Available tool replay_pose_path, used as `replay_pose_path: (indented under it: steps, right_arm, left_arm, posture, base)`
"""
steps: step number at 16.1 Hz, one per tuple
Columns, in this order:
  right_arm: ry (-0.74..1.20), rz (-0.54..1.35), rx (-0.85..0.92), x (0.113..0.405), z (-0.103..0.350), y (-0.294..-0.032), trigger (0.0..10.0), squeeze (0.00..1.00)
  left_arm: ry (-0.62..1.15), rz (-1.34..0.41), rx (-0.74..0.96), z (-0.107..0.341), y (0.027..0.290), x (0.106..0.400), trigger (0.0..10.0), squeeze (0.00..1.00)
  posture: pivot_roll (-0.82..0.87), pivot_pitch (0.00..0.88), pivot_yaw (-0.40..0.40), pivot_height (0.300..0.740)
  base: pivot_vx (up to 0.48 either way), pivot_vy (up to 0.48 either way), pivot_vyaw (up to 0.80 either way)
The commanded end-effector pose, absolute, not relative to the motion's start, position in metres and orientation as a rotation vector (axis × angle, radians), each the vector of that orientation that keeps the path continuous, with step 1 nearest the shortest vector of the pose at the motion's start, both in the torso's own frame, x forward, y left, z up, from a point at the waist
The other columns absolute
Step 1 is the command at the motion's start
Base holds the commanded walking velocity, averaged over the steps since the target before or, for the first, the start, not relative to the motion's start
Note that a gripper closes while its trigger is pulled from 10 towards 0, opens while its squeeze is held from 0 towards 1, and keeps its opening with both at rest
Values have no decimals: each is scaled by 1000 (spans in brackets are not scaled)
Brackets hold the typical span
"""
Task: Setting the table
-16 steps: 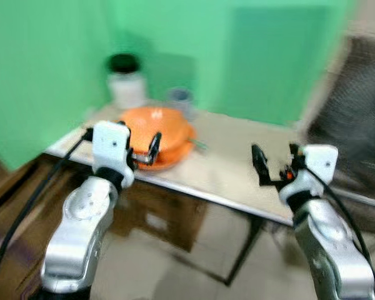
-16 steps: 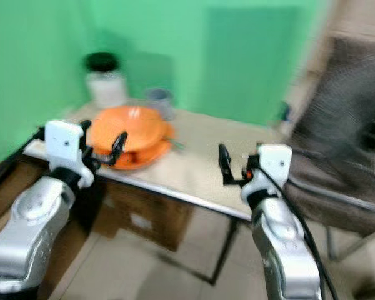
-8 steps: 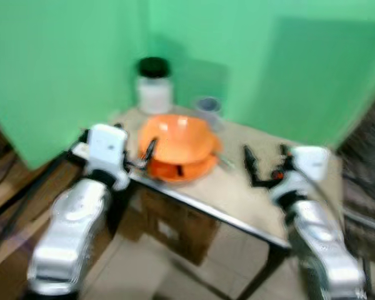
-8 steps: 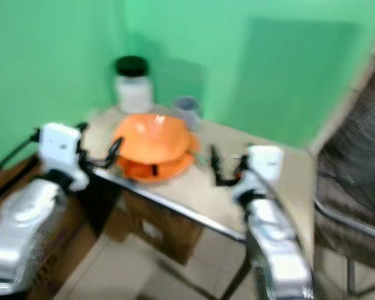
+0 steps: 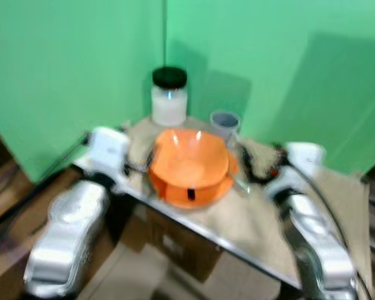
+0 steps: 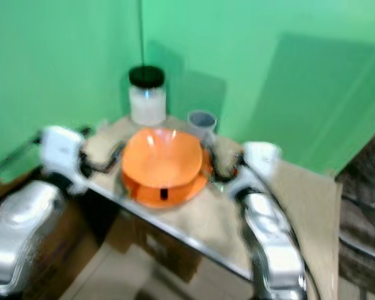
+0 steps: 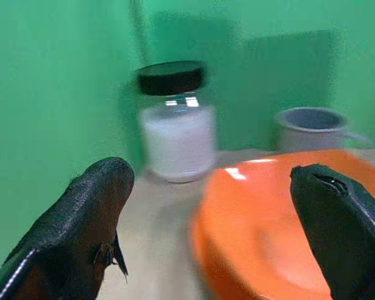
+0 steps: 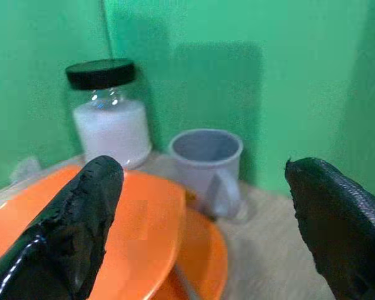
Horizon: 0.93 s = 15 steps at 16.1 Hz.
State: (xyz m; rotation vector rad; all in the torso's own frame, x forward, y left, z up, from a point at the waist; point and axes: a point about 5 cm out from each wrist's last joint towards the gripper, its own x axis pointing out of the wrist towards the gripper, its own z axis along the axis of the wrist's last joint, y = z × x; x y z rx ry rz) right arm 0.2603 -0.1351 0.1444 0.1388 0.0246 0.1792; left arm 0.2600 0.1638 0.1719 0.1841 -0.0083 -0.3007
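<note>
1. Two silver, rounded arm shells are seen, glossy and segmented at the joints.
2. Each wrist is capped by a white, boxy housing.
3. The left gripper [image 7: 206,206] and right gripper [image 8: 203,212] are each formed of two long black fingers with a finely textured surface.
4. A black cable is seen beside the left arm.
5. An orange-red spot is visible at the right wrist.
</note>
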Motion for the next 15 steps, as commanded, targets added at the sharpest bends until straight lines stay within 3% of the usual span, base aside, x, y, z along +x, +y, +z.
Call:
replay_pose_path:
  steps: [1, 9, 11, 15]
  right_arm:
    - [25, 143, 129, 260, 143, -147, 10000, 1000]
    - [30, 191, 94, 268, 142, -143, 10000, 1000]
    - [61, 192, 139, 275, 140, -147, 10000, 1000]
    - [150, 343, 36, 287, 131, -153, 10000, 1000]
  left_arm:
    - [-25, -341, 171, 175, 153, 260, 10000, 0]
    - [-16, -354, 193, 174, 153, 255, 10000, 0]
    - [-27, -385, 225, 175, 151, 256, 10000, 0]
    - [-11, -470, 273, 174, 146, 252, 10000, 0]
  posture:
    - [55, 0, -59, 740]
    - [61, 1, -72, 740]
    - [62, 2, -73, 740]
    - [62, 6, -87, 740]
  base:
    - [334, 0, 0]
    - [332, 0, 0]
    - [0, 0, 256]
    - [0, 0, 0]
